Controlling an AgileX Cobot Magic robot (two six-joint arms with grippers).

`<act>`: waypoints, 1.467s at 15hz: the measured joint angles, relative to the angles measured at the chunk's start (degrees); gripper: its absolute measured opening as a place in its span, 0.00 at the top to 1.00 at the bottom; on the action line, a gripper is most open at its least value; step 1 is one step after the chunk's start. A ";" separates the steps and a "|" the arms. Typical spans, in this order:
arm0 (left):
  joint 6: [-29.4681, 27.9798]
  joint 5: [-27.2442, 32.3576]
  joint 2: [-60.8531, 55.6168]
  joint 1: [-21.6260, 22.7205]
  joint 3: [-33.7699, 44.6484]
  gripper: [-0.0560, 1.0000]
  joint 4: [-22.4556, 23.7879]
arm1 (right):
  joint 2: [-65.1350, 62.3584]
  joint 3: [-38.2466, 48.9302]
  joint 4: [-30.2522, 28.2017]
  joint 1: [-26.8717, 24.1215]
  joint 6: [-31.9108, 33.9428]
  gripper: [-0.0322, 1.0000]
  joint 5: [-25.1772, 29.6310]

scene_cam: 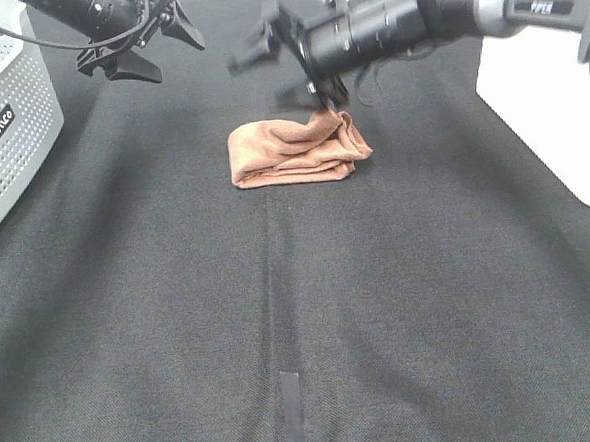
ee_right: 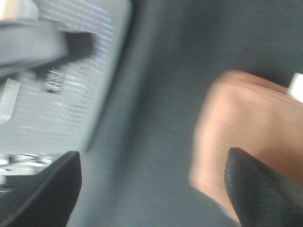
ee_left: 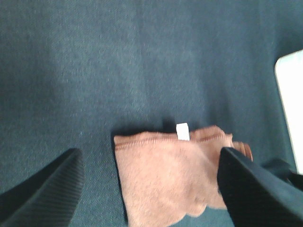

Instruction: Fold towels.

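We look down on a desk (scene_cam: pixel 380 306) draped in black cloth. A reddish-brown towel (scene_cam: pixel 296 151) lies folded in a thick bundle near the far middle of it. In the left wrist view we see its stitched hem and a small white tag (ee_left: pixel 182 131); any print on the tag is too small to read.

Our left gripper (scene_cam: pixel 144 45) hangs in the air at the far left, well apart from the towel, its jaws spread and empty. Our right gripper (scene_cam: pixel 290 56) reaches in from the right, just above the towel's far right corner. It is motion-blurred, and so is the whole right wrist view. Its jaws are spread; whether a fingertip touches the cloth, we cannot tell.

A white perforated basket (scene_cam: pixel 9 138), cut off at the left edge, carries a black label with white letters we cannot make out. A white block (scene_cam: pixel 548 95) is cut off at the right edge. The right arm bears small writing, too blurred to read.
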 joint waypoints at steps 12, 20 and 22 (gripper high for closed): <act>0.23 6.25 0.00 0.00 0.00 0.24 -0.29 | -1.26 0.00 -27.27 -5.44 11.29 0.21 7.39; 3.55 12.38 -9.11 -0.06 -0.06 0.24 12.72 | -14.55 0.00 -39.08 -5.44 17.25 0.21 18.56; 3.55 12.38 -10.83 -0.17 -0.06 0.24 15.07 | -15.64 0.00 -39.88 -5.44 17.30 0.21 18.62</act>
